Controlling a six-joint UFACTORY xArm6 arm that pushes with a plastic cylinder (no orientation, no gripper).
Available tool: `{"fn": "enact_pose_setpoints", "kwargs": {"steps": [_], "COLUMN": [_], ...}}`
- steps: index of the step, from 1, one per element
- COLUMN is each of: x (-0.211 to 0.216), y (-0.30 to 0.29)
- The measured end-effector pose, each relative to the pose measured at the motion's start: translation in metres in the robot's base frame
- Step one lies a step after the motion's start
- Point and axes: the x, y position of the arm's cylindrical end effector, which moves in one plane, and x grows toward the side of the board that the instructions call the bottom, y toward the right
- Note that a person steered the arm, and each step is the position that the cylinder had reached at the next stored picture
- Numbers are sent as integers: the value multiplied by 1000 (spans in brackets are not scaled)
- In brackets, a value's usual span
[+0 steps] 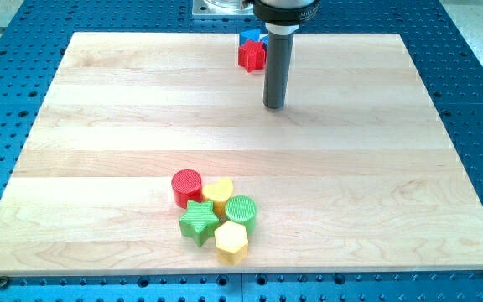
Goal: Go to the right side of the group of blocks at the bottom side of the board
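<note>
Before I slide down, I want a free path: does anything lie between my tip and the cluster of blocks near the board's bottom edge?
Nothing: the camera view shows only bare wooden board between my tip and the green cylinder block.

Tip (pixel 274 106) well above block cluster (pixel 215 216), rightward.

It looked like a robotics lab bench: a pale wooden board (pixel 325 151) lay on a blue metal table (pixel 476 92) drilled with rows of mounting holes, with a machine base (pixel 220 8) bolted at the view's top.
</note>
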Motion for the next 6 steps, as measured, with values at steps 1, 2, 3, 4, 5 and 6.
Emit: {"fn": "enact_pose_setpoints", "kwargs": {"steps": [1,2,3,4,5,6], "x": [0,2,2,31,110,180], "y": [0,-1,-5,39,102,94]}}
